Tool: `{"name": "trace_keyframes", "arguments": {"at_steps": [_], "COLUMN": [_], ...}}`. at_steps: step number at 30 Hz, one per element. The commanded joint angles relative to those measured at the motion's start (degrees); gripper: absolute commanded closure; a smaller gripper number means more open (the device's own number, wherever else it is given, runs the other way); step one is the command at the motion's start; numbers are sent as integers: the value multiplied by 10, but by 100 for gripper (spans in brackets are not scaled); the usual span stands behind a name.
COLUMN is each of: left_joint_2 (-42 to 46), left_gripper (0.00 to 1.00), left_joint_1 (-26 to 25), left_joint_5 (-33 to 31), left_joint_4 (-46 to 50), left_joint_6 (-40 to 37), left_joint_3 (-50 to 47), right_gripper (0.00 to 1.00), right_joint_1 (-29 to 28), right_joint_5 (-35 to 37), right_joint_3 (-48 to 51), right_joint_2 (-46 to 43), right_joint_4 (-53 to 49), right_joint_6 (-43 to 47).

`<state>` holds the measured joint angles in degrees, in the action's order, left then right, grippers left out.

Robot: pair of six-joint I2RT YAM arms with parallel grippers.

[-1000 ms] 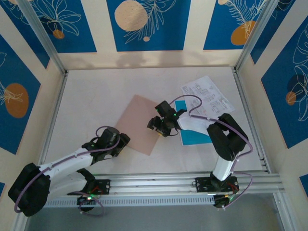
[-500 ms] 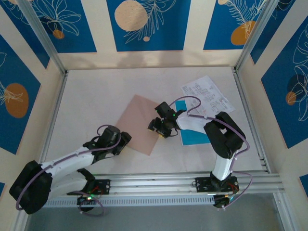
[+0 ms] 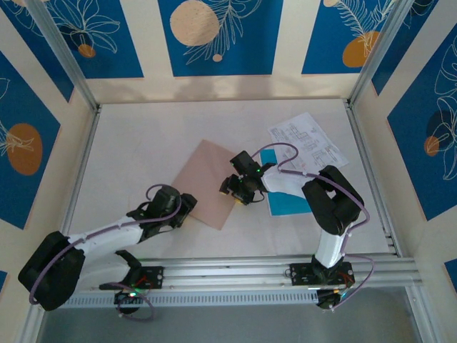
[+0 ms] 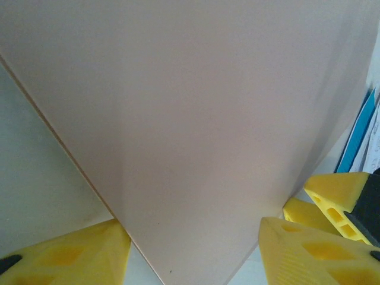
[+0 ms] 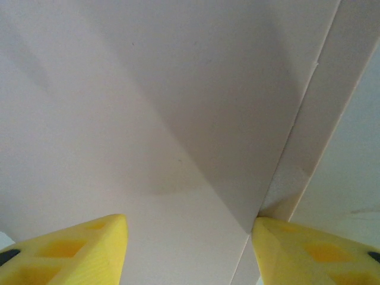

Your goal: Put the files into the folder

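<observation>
Folder lies flat mid-table in the overhead view, with the left gripper at its near-left corner and the right gripper at its right edge; the cyan sheet and the printed white sheets sit just beyond (both outside it). At the left wrist, yellow fingers stand apart either side of the folder's corner. At the right wrist the fingers are likewise spread over the folder's edge, which may be slightly lifted.
</observation>
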<state>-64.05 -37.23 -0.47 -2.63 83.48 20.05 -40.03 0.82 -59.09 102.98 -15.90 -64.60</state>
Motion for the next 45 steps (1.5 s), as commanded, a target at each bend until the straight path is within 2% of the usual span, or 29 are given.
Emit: {"name": "trace_keyframes", "arguments": {"at_steps": [1, 7, 13, 20, 23, 31, 37, 45], "left_joint_2": [14, 20, -28, -47, -35, -22, -13, -38], "left_gripper": [41, 41, 44, 63, 66, 65, 54, 52], "left_joint_1": [2, 2, 2, -1, -3, -8, -8, 4], "left_joint_5": [-15, -31, -26, -32, -38, -33, -31, -38], "left_joint_4": [-4, -13, -121, -173, -162, -141, -79, -121], "left_joint_6": [25, 40, 69, 75, 74, 81, 78, 63], "left_joint_3": [-13, -26, -53, -53, -51, -50, -44, -43], "right_gripper": [40, 40, 41, 40, 40, 41, 41, 41], "right_joint_1": [3, 6, 6, 7, 8, 14, 19, 20], "right_joint_5": [-2, -5, -8, -11, -14, -17, -19, -21], "right_joint_3": [6, 3, -1, 0, 0, -3, -3, -5], "right_joint_2": [27, 29, 33, 36, 39, 41, 40, 45], "right_joint_4": [-27, -28, -28, -28, -26, -30, -31, -33], "right_joint_6": [4, 6, 7, 12, 12, 16, 17, 19]}}
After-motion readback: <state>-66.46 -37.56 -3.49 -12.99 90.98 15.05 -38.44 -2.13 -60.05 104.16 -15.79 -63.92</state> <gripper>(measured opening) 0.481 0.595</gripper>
